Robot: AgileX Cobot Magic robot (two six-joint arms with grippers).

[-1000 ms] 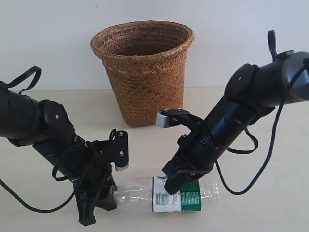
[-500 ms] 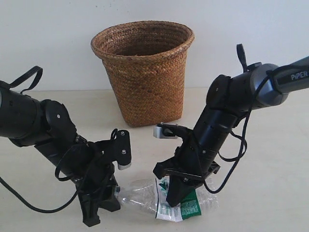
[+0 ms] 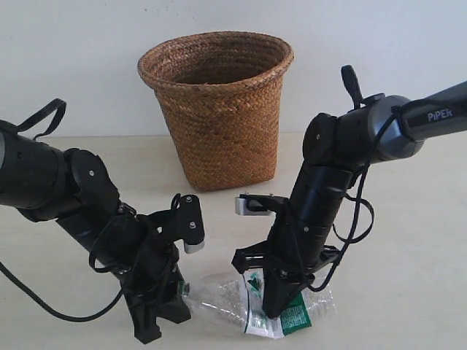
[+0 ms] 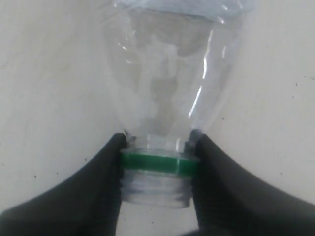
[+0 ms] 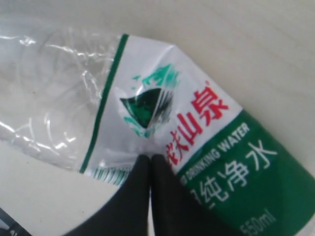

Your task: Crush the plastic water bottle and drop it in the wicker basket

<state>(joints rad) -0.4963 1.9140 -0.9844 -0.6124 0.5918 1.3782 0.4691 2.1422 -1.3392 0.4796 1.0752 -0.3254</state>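
The plastic water bottle (image 3: 222,295) lies on the table in front, its middle caved in. My left gripper (image 3: 177,295) is shut on its neck; in the left wrist view the gripper (image 4: 158,147) has its fingers (image 4: 98,189) on either side of the green ring (image 4: 157,163), with bare threads below it and no cap showing. My right gripper (image 3: 271,306) stands nearly upright, shut, with its tips pushed into the green-and-white label (image 3: 292,319). The right wrist view shows the closed gripper (image 5: 150,160) against the creased label (image 5: 197,113). The wicker basket (image 3: 219,109) stands upright behind.
A pale wall rises just behind the basket. The light tabletop (image 3: 408,255) stretches out to the right of the right arm. Black cables loop off both arms near the bottle.
My right arm has swung more upright and driven its shut tips down into the label, buckling the bottle. The left gripper, still on the neck, has shifted slightly right.
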